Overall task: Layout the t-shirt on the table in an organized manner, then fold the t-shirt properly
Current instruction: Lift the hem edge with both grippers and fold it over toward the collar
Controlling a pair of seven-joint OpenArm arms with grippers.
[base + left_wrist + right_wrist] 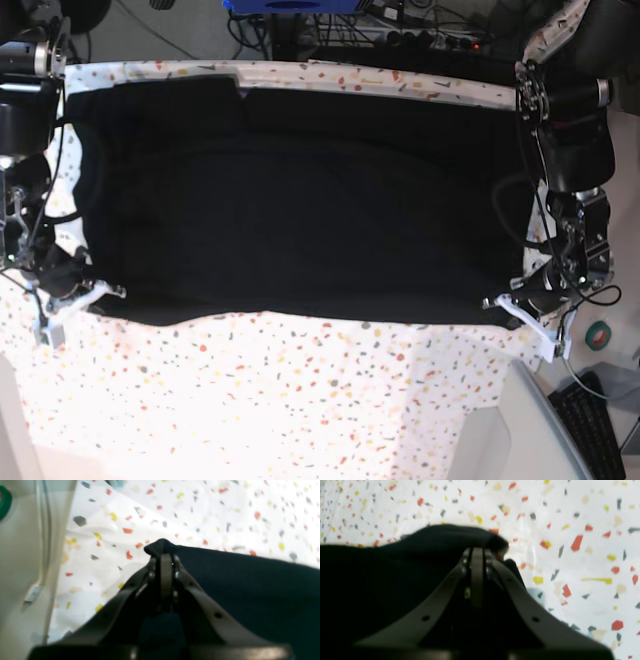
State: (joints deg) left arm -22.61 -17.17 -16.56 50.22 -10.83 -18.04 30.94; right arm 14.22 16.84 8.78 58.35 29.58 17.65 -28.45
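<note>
The black t-shirt lies spread wide across the speckled table, reaching from the far edge to the middle. My left gripper is shut on the shirt's near right corner; in the left wrist view a small fold of the shirt sticks out past the left gripper. At the near left corner my right gripper is shut on the cloth too. In the right wrist view the shirt bunches over the right gripper. No print shows.
A green round object and a keyboard sit off the table's right side. Cables and a blue item lie beyond the far edge. The table's near half shows bare speckled covering.
</note>
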